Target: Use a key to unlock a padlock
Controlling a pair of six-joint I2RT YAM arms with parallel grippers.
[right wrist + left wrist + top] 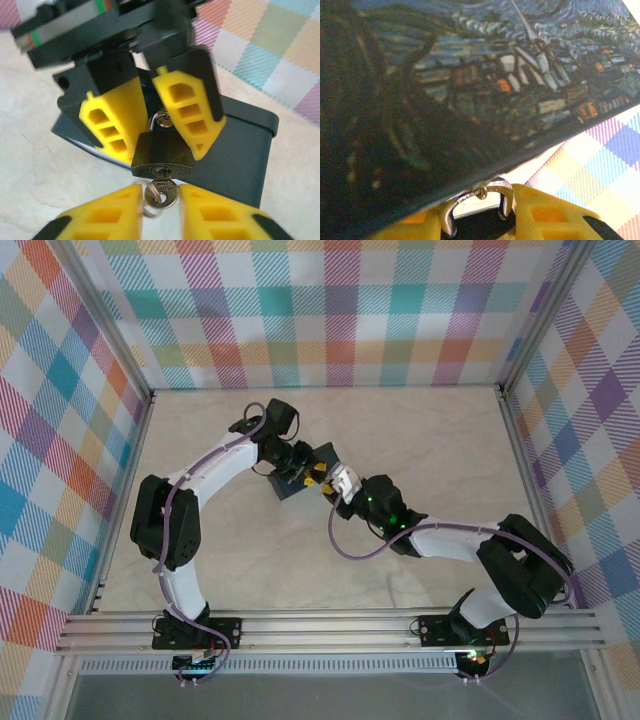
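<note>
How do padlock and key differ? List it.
The padlock is blocky, dark-brass; the key is thin, silvery, smaller. The padlock hangs by its shackle in the left gripper; the key sits between the fingers of the right gripper. Both are metal, joined at the keyhole.

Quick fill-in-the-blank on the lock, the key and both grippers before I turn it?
The key is inserted in the padlock's ___.
The gripper holding the padlock at its shackle end belongs to the ___ arm.
The right gripper is shut on the ___.
Missing words: keyhole; left; key.
</note>
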